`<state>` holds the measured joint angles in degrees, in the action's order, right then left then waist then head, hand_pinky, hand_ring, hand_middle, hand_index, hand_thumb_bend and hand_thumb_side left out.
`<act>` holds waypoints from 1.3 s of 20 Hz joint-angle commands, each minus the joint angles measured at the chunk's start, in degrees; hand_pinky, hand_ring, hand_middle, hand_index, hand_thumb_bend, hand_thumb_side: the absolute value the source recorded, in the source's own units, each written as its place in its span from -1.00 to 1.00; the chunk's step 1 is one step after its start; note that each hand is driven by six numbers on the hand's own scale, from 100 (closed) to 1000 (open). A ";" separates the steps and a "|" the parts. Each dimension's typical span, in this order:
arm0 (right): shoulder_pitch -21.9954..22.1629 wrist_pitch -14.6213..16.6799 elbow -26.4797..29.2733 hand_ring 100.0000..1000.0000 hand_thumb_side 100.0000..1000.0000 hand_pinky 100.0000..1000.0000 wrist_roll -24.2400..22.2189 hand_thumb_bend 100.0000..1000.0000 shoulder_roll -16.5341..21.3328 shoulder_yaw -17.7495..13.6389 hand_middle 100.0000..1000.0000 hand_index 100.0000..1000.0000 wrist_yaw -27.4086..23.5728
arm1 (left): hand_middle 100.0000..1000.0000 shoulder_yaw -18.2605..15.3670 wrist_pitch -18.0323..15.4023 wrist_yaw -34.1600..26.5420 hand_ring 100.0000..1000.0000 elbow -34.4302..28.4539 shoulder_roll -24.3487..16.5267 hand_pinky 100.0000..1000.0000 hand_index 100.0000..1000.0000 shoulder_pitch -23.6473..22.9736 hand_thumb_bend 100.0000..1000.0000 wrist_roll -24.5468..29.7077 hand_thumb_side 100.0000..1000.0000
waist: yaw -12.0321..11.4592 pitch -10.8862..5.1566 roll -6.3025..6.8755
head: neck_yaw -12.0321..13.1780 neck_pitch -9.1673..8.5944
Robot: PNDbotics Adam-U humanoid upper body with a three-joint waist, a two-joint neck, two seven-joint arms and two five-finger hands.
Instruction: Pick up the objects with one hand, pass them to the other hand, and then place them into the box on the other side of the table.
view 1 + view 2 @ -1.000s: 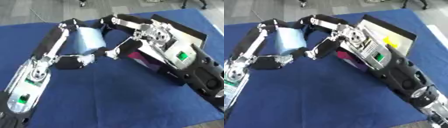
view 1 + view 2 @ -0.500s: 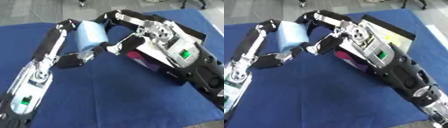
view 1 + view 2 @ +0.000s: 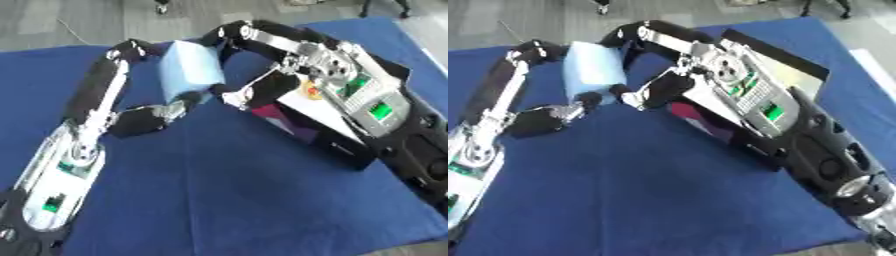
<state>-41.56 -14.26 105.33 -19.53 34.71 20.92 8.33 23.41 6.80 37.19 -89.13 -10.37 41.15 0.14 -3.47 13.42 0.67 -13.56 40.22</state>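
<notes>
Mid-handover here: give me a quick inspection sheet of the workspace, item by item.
Surface: blue cloth covers the table.
Job's things: light blue block held up between the two hands; black box on the robot's right, open, with magenta on its outside and something orange inside.
Clutter: nothing seen.
Hands: left hand has fingers on the block's lower edge; right hand touches its right side. Which hand bears the block cannot be told.
Cables: a thin cord lies on the floor beyond the table.
Surroundings: grey floor past the far edge; a chair base at the top.
</notes>
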 commanded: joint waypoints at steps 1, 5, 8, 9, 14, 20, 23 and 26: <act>0.00 -0.11 1.66 0.29 -1.00 0.71 1.06 -1.00 2.78 -1.78 -0.06 0.04 -0.64 | 0.43 -0.93 -0.09 -0.12 0.49 -0.95 -1.75 0.64 0.57 0.17 0.12 -0.06 0.30 | 0.28 -2.13 -0.65 | 0.04 0.18; 1.46 -0.59 2.59 0.30 -1.00 0.71 2.29 -1.00 4.61 -3.35 -0.05 0.04 -1.59 | 0.43 -1.22 -0.06 -0.46 0.49 -0.68 -2.48 0.64 0.57 -0.63 0.09 -0.37 0.31 | 0.74 -2.36 -0.74 | -0.15 0.52; 2.88 -1.13 3.46 0.30 -1.00 0.72 3.96 -1.00 6.39 -5.21 -0.05 0.05 -2.55 | 0.42 -1.47 -0.04 -0.71 0.49 -0.44 -2.93 0.64 0.57 -1.17 0.04 -0.74 0.32 | 1.09 -2.49 -0.75 | -0.42 0.76; 3.41 -1.29 3.74 0.30 -1.00 0.72 4.52 -1.00 7.03 -5.80 -0.05 0.05 -2.86 | 0.42 -1.54 -0.01 -0.78 0.49 -0.34 -3.03 0.64 0.57 -1.31 0.03 -0.86 0.33 | 1.17 -2.52 -0.72 | -0.55 0.82; 7.01 -2.15 4.46 0.30 -1.00 0.72 7.64 -1.00 10.57 -9.40 -0.04 0.06 -5.03 | 0.42 -1.94 0.16 -1.06 0.48 0.03 -3.24 0.64 0.57 -1.78 0.01 -1.35 0.33 | 1.56 -2.53 -0.60 | -1.40 0.95; 11.41 -2.68 3.58 0.30 -1.00 0.72 12.68 -1.00 14.83 -14.21 -0.03 0.06 -7.11 | 0.42 -2.13 0.13 -1.10 0.48 0.04 -3.45 0.64 0.57 -1.94 0.00 -1.43 0.30 | 1.84 -2.44 -0.30 | -2.61 1.11; 13.79 -2.52 1.94 0.31 -1.00 0.72 14.80 -1.00 16.42 -16.30 -0.02 0.07 -7.55 | 0.41 -2.19 0.09 -1.24 0.48 0.01 -3.49 0.64 0.56 -1.99 -0.04 -1.37 0.30 | 1.93 -2.37 -0.17 | -3.06 1.15; 15.48 -2.12 -0.17 0.31 -1.00 0.72 16.26 -1.00 17.40 -17.81 -0.02 0.08 -7.77 | 0.42 -2.18 0.03 -1.53 0.48 0.02 -3.51 0.64 0.56 -2.01 -0.09 -1.30 0.31 | 2.01 -2.31 0.01 | -3.24 1.15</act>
<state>-25.62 -16.53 105.51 -4.10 49.54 4.65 0.89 21.74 7.01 35.84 -88.39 -12.63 38.47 -1.07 -1.54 12.72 0.69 -16.55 41.24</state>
